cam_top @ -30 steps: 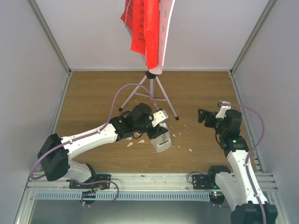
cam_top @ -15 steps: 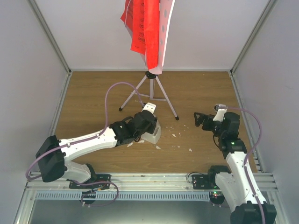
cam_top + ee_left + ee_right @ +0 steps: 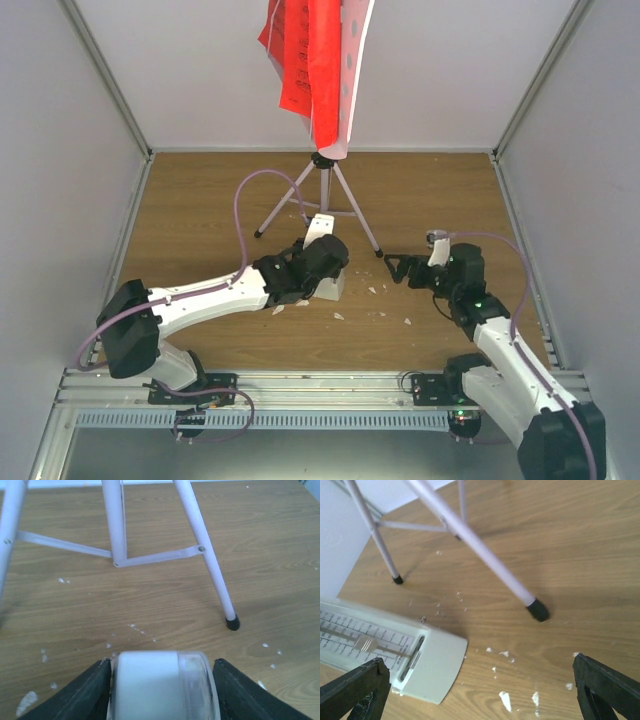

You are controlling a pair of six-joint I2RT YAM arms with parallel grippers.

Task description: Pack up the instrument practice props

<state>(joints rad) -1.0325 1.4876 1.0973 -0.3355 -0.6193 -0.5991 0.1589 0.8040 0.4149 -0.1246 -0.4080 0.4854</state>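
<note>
The small white metronome [image 3: 330,287] sits on the wooden floor just in front of the tripod. My left gripper [image 3: 322,268] is opening around it, with black fingers [image 3: 89,696] against both sides of its white body [image 3: 159,685]. In the right wrist view its scale face [image 3: 395,647] shows. The music stand's silver tripod legs [image 3: 322,200] stand at the back centre and carry the pale perforated plate [image 3: 356,70] with red ribbed sheets [image 3: 305,60]. My right gripper [image 3: 395,269] is open and empty. It is low, right of the metronome, near a tripod foot [image 3: 538,610].
Small white crumbs [image 3: 408,322] lie scattered on the floor around the metronome and between the grippers; they also show in the right wrist view [image 3: 505,700]. White walls with metal posts enclose the floor on three sides. A purple cable [image 3: 262,190] loops over the left arm.
My left gripper has carried the metronome back and left toward the tripod. My right arm has reached left toward the metronome and the tripod foot.
</note>
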